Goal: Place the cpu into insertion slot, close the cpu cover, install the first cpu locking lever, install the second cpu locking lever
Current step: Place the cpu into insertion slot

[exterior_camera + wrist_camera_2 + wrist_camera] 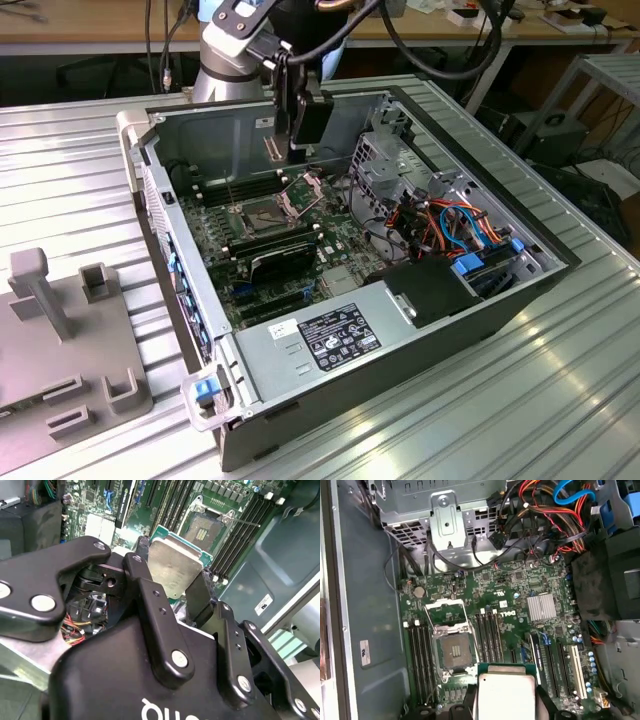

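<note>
So we've got the gripper (169, 575) clamped on the cpu (176, 555) by two opposite edges, with the fingers (145, 587) closed down to chip width. It hangs in the air over the board (530, 580), inside the case (210, 125) and clear of everything. The slot (454, 652) sits bare and the cover (446, 602) is flipped up off it, so nothing's seated yet. In the first wrist view the cpu is off to one side of the slot, not over it. What worries us is that the grip is only on thin edges, so any slip or twist tilts the chip. A tilted chip going into that slot would mash the contacts, we reckon. Same story if it's rotated the wrong way round, and we can't tell its orientation from here. The raised cover and the thin lever (242, 522) sticking out beside the slot look like snag points for the fingers. The memory slots (490, 635) run right alongside too, so there's not much room for those wide fingers. Letting go too high would probably land it crooked as well.
</note>
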Robot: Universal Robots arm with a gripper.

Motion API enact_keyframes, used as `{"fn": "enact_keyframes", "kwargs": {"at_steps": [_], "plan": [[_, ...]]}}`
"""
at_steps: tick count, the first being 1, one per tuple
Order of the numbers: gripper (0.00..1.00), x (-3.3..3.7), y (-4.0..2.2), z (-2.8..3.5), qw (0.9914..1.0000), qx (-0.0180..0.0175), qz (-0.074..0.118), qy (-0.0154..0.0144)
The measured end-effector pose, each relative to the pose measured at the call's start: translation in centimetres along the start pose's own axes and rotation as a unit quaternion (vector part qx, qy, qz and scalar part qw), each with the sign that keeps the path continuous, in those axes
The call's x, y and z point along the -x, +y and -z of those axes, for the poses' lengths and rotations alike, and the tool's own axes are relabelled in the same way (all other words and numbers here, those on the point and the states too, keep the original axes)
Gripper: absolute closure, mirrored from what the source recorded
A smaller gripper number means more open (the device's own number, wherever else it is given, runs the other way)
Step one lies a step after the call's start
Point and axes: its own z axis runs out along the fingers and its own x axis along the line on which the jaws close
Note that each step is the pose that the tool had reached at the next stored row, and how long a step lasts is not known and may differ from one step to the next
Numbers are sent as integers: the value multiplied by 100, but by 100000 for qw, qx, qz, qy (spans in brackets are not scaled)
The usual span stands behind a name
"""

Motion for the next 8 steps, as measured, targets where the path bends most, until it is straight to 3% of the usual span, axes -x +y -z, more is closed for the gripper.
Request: {"fn": "enact_keyframes", "kwargs": {"at_steps": [3, 5, 8], "plan": [[45, -1, -1, -11, 99913, 99, 4160, 193], [45, -10, -2, -16, 99856, 137, 5352, 263], [45, -39, -6, -16, 99845, 134, 5553, 257]]}}
